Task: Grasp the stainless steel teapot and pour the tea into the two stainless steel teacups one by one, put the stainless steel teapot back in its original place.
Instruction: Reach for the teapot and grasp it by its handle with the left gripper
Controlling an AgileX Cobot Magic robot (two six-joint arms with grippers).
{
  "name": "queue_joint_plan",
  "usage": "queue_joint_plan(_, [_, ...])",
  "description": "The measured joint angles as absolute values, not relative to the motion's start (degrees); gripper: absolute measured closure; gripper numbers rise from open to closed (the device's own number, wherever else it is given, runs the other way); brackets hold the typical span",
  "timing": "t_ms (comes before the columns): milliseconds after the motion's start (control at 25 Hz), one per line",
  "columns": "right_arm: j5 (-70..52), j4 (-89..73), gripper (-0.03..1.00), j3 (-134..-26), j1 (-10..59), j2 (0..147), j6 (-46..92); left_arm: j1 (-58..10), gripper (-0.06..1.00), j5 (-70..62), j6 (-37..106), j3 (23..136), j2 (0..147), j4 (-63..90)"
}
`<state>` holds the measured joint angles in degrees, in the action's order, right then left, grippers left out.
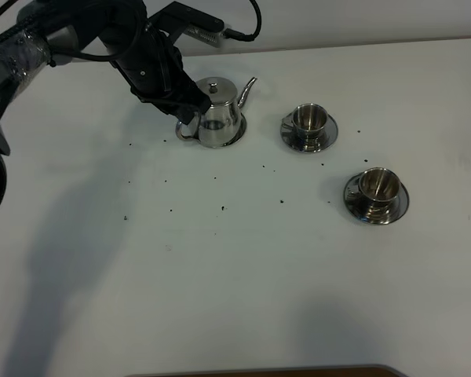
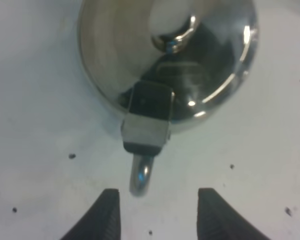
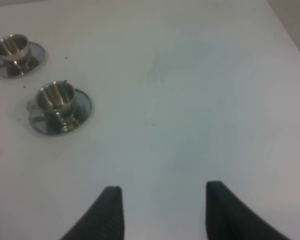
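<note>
The stainless steel teapot [image 1: 217, 114] stands upright on the white table [image 1: 235, 298], towards its far left part, with its spout turned to the two teacups. The first teacup [image 1: 308, 119] sits on its saucer just right of the spout. The second teacup [image 1: 377, 187] sits on its own saucer further right and nearer the front, apart from the first.

In the high view the left gripper [image 1: 187, 112] comes down from the upper left. It covers the teapot's handle side, so that view cannot show how its jaws stand. The left wrist view can: the jaws are part open and hold nothing. The loop handle [image 2: 140, 176] reaches just to the mouth of the gap, closer to one finger [image 2: 109, 212] than the other. A strip of table shows on each side of the handle.

The right gripper [image 3: 163, 190] does not appear in the high view. Its own wrist view shows its jaws part open over bare table, gripping nothing, with both teacups some way ahead of them.

Dark specks [image 1: 223, 208] are scattered on the table in front of the teapot. A broad stretch of open table lies between the three steel pieces and the front edge [image 1: 259, 369]. The back edge runs close behind the teapot, and the right wrist view catches a table edge at its upper corner.
</note>
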<state>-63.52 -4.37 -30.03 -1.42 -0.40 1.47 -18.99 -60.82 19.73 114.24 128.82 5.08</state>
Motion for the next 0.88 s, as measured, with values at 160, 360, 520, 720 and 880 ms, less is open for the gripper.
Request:
queue_joint_plan(160, [-63.52,-4.37,0.58,-30.03,-1.42,-0.40,1.47,-18.60,0.52,-63.99,19.48,116.06,128.82,5.21])
queue_joint_plan(360, [-63.52,-4.37,0.58,-30.03,-1.42,-0.40,1.47,-17.92,0.52,-65.15,19.49,116.22,128.87,5.14])
queue_joint_plan(520, [-63.52,-4.37,0.58,-30.03,-1.42,-0.40,1.47,-17.87,0.52,-63.62,19.49,116.22,129.36,5.14])
queue_joint_plan(720, [-63.52,-4.37,0.58,-30.03,-1.42,-0.40,1.47,-17.87,0.52,-62.36,19.84,116.22,129.58,5.14])
queue_joint_plan(880, [-63.52,-4.37,0.58,-30.03,-1.42,-0.40,1.47,-17.87,0.52,-61.22,20.02,116.22,131.16,5.26])
